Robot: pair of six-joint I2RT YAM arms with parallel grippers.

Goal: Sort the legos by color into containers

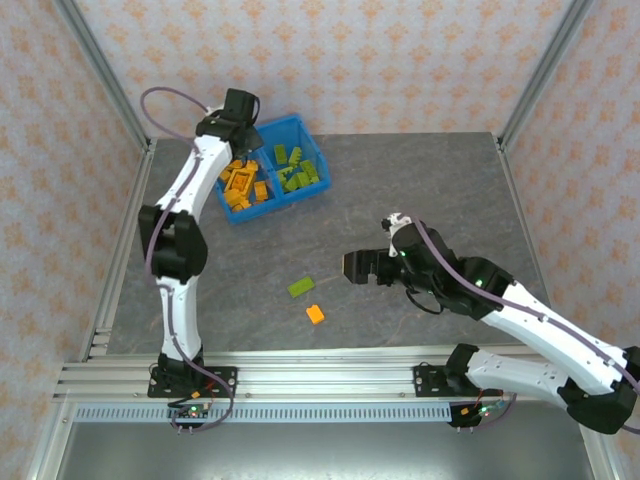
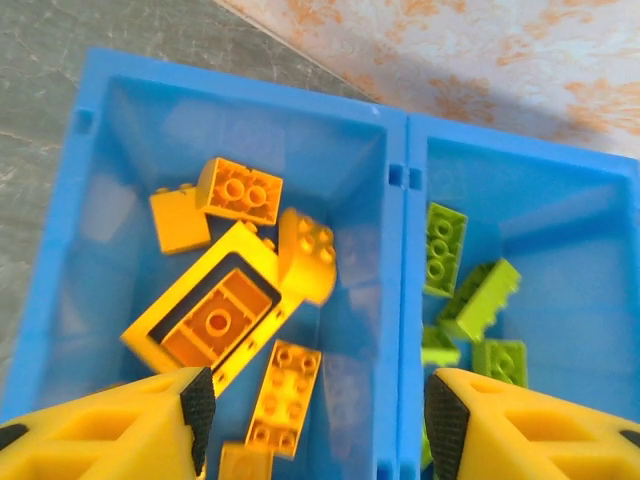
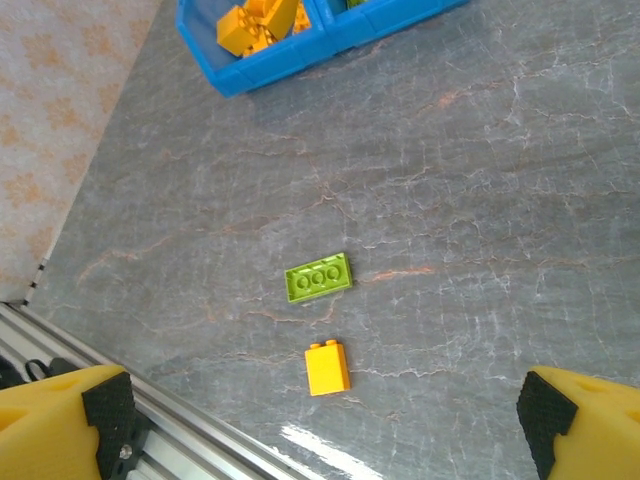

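Observation:
The blue bin stands at the back left, orange legos in its left compartment and green ones in its right. My left gripper hovers over the bin, open and holding nothing. Below it lie the hollow orange frame, a blurred orange brick and green bricks past the divider. On the table lie a green brick and an orange brick. My right gripper hangs open above them, just right of them.
The metal frame rail runs along the table's near edge, close to the two loose bricks. Grey marbled tabletop stretches free between the bin and the right arm. Patterned walls close the back and sides.

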